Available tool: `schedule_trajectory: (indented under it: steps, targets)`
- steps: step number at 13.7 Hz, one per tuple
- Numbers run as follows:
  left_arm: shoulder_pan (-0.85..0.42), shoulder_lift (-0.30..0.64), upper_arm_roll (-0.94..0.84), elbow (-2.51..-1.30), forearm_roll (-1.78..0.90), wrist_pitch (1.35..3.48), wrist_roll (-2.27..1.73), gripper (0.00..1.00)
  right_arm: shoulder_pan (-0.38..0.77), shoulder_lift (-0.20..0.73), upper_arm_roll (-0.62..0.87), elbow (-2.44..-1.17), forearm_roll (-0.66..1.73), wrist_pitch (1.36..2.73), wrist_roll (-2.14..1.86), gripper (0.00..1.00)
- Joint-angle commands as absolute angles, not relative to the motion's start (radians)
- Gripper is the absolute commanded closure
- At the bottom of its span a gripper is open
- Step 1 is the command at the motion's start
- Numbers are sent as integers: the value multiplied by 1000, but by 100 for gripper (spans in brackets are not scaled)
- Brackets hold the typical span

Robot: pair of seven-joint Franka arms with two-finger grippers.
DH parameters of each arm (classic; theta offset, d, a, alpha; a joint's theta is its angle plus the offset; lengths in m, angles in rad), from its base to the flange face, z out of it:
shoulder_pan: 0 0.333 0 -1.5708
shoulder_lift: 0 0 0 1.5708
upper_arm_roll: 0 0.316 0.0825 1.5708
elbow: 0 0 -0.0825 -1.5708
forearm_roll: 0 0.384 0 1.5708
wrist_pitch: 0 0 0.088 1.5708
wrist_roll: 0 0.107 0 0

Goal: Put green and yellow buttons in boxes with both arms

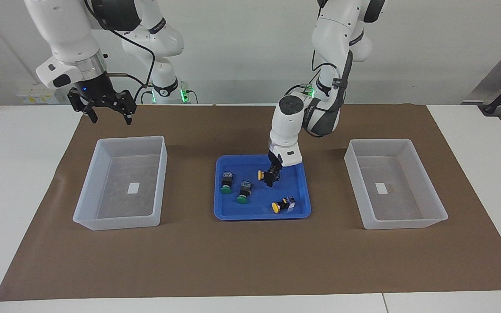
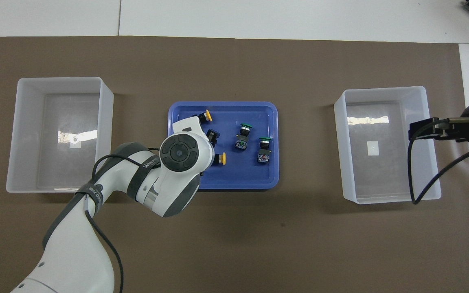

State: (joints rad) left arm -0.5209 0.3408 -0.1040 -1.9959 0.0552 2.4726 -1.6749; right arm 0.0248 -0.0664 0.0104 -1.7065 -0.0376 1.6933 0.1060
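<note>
We have the left tool [image 1: 272,177], its fingers apart, down in the blue tray [image 1: 233,214] straddling a yellow button [image 1: 261,174] lying on its side, cap pointing toward the right arm's end; the right tool [image 1: 108,111] waits open, raised near its box [image 1: 120,219].

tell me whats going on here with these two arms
The left gripper is open, down in the blue tray at the yellow button nearer the robots. The other yellow button and both green buttons lie untouched in the tray. Both boxes are empty. The right gripper waits open, raised near one box.
</note>
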Motion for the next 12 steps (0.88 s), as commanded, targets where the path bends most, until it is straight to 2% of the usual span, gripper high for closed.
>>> schedule_trajectory:
  steps: [1,4,6,8,12]
  targets:
    - [-561,370,-89,-1996,75,2520,-1733,0,20,-63,18,-1727,-8,1753,144,0]
    - [-574,371,-89,-1999,75,2522,-1740,6,57,-40,20,-1732,-8,1793,221,0]
    - [-575,371,-89,-2000,75,2519,-1741,22,84,-22,20,-1733,-8,1825,284,0]
    - [-574,371,-89,-2000,75,2514,-1741,41,107,3,18,-1733,-8,1880,337,0]
    - [-574,371,-89,-2000,77,2513,-1738,91,159,72,20,-1732,-9,1988,432,0]
